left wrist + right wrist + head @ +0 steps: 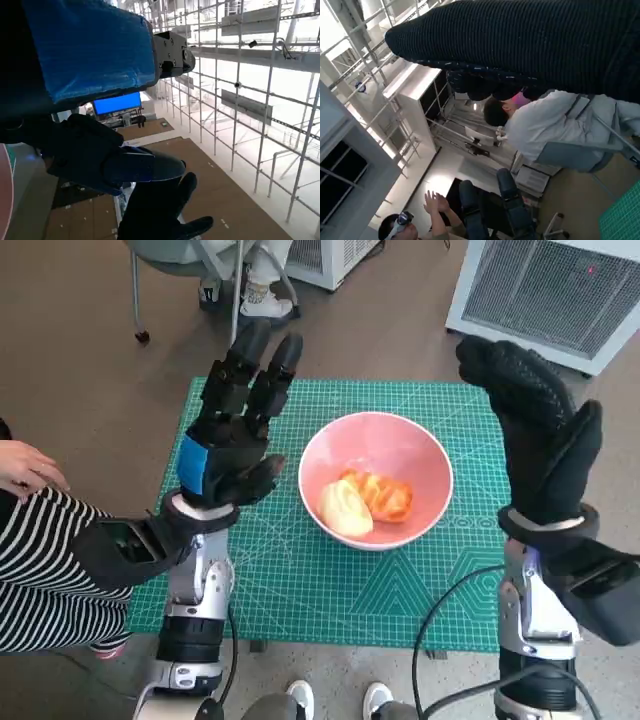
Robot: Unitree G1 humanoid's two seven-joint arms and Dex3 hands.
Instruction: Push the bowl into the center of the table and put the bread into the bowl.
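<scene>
Pink and round, the bowl [376, 478] sits near the middle of the green mat [300, 580] that covers the bench, a little toward the right edge. Inside it lies the bread [365, 502], a pale piece beside an orange-glazed one, resting against the bowl's near wall.

Both hands are raised above the bench, holding nothing. The left hand [232, 430] hovers over the mat's left part, just beside the bowl and not touching it, released, its fingers [265, 365] stretched out and slightly apart toward the far edge; blue tape [192, 465] shows on its back. The right hand [535, 430] in its knitted glove stands up past the mat's right edge, also released, fingers bent and together with the thumb apart.

At the left edge of the head view a person in striped clothes [40, 570] rests a hand on their lap. A white unit [555, 290] stands on the floor beyond the far right corner, and a chair's legs [140, 300] beyond the far left.
</scene>
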